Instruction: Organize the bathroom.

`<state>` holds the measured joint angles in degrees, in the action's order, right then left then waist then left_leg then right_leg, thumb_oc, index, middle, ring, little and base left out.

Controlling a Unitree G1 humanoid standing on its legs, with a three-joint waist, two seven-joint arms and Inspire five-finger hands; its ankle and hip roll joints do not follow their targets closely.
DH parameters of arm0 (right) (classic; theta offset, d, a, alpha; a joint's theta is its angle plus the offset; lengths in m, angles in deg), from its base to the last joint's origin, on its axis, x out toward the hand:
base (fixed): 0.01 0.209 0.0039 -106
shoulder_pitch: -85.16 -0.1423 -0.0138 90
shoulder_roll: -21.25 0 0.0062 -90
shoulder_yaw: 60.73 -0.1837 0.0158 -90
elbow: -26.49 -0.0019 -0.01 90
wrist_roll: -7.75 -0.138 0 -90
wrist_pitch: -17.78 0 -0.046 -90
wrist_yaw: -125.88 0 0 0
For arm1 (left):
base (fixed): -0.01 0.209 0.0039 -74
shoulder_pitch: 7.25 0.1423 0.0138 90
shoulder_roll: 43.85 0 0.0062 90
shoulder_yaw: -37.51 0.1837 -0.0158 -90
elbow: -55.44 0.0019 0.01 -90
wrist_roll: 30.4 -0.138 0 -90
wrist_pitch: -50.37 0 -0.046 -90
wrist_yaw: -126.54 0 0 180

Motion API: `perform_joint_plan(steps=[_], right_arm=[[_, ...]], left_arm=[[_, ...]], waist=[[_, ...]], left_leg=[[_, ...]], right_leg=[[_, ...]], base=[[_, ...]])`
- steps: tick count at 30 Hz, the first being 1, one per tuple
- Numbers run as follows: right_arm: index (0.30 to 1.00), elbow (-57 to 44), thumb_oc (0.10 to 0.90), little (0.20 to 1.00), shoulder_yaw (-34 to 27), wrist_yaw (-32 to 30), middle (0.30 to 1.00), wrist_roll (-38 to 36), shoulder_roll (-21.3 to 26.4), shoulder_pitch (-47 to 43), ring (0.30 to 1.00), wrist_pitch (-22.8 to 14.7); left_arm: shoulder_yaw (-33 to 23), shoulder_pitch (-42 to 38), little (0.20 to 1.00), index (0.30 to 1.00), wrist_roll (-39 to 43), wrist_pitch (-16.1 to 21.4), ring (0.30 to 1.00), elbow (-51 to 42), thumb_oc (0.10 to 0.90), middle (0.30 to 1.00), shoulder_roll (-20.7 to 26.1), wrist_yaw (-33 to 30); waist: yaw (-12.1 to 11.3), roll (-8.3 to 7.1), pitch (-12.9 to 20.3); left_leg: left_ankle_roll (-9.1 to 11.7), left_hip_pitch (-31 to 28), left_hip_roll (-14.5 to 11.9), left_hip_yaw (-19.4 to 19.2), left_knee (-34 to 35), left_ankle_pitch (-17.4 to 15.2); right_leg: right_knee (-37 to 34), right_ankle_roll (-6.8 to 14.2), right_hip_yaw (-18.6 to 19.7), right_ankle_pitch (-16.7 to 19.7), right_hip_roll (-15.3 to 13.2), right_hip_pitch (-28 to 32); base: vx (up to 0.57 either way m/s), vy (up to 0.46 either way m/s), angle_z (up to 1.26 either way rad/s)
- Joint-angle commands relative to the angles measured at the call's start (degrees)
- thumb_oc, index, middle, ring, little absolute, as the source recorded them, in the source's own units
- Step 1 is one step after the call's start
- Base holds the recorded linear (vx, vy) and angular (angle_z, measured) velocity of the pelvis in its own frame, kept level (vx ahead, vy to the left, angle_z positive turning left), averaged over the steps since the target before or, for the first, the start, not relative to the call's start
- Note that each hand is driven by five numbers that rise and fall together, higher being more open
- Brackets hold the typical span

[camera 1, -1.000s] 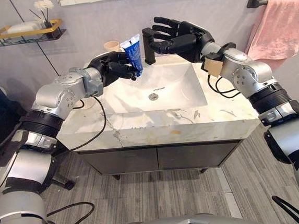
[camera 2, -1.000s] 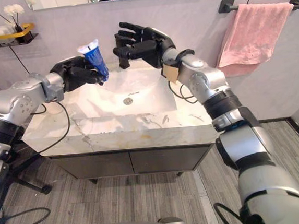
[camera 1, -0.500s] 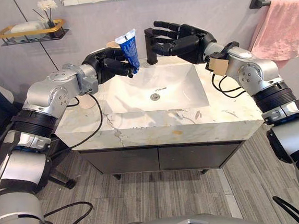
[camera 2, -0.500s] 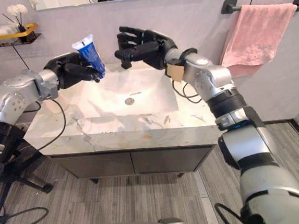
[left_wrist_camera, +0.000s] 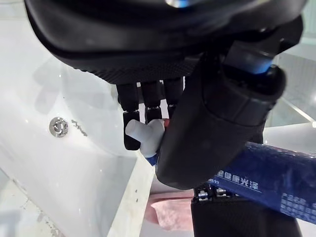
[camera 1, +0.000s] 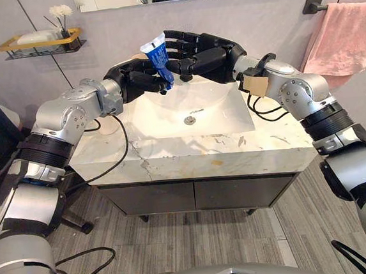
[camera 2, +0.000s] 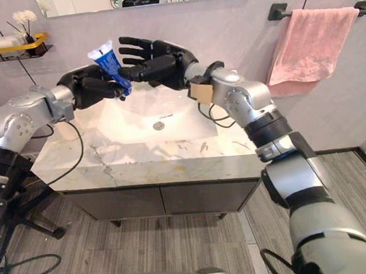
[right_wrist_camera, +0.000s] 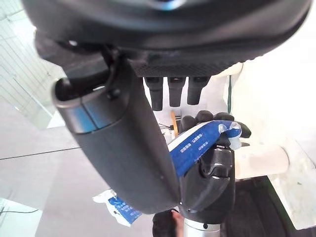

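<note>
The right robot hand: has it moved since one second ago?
Yes. The right robot hand has moved to the robot's left, away from the pink towel, up to the blue tube in the left robot hand.

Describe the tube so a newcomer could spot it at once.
Look above the white sink, in front of the black tap. The left hand grips a blue tube there, with the open right hand beside it. Nothing else there is blue.
</note>
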<state>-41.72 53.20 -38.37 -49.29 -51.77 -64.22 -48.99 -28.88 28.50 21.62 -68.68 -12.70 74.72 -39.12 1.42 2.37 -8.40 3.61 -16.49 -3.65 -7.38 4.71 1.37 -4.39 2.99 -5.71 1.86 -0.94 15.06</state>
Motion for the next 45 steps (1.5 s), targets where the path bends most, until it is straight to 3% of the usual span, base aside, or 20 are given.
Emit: perform_joint_plan(steps=[1, 19, 32, 45], right_arm=[[0.900, -0.47, 0.800, 0.900, -0.80, 0.77, 0.900, -3.76, -1.85, -4.97, 0.900, -9.27], [0.900, 5.07, 0.800, 0.900, 1.60, -3.30, 0.900, 2.72, -2.35, -9.79, 0.900, -16.56], [0.900, 7.71, 0.800, 0.900, 2.51, -4.02, 0.900, 4.08, -0.88, -10.04, 0.900, -18.04], [0.900, 8.14, 0.800, 0.900, 2.89, -4.62, 0.900, 2.12, -0.22, -10.48, 0.900, -18.30]], left_arm=[[-1.75, -7.80, 0.300, 0.300, 3.74, 4.64, 0.300, 3.37, 0.400, 0.300, -1.30, -0.09], [0.18, -9.00, 0.300, 0.300, 3.90, 2.61, 0.300, 4.10, 0.400, 0.300, -3.65, 0.39], [0.52, -8.35, 0.300, 0.300, 4.56, 0.32, 0.300, 3.34, 0.400, 0.300, -3.67, 0.47], [2.31, -7.97, 0.300, 0.300, 2.79, -4.62, 0.300, 4.18, 0.400, 0.300, -3.10, 4.67]], waist=[[-2.28, -0.75, 12.15], [-2.92, -0.69, 12.48], [-2.91, -0.78, 12.59], [-2.91, -1.10, 12.96]], left_leg=[[0.16, 4.63, 1.55, 5.25, -3.59, -0.63], [0.17, 4.21, 1.84, 5.74, -3.44, -0.62], [0.04, 3.79, 2.03, 6.05, -4.42, -1.12], [-0.23, 3.72, 2.32, 6.64, -5.51, -1.65]], right_leg=[[5.49, 2.36, -0.07, -5.56, 0.04, -2.44], [5.37, 2.54, -0.55, -5.33, -0.30, -1.84], [6.11, 2.61, -0.27, -5.52, -0.55, -1.49], [6.34, 2.74, 0.65, -5.42, -0.40, -1.27]], base=[[0.00, 0.000, 0.00], [0.00, 0.000, 0.00], [0.02, 0.000, 0.00], [0.00, 0.001, 0.00]])
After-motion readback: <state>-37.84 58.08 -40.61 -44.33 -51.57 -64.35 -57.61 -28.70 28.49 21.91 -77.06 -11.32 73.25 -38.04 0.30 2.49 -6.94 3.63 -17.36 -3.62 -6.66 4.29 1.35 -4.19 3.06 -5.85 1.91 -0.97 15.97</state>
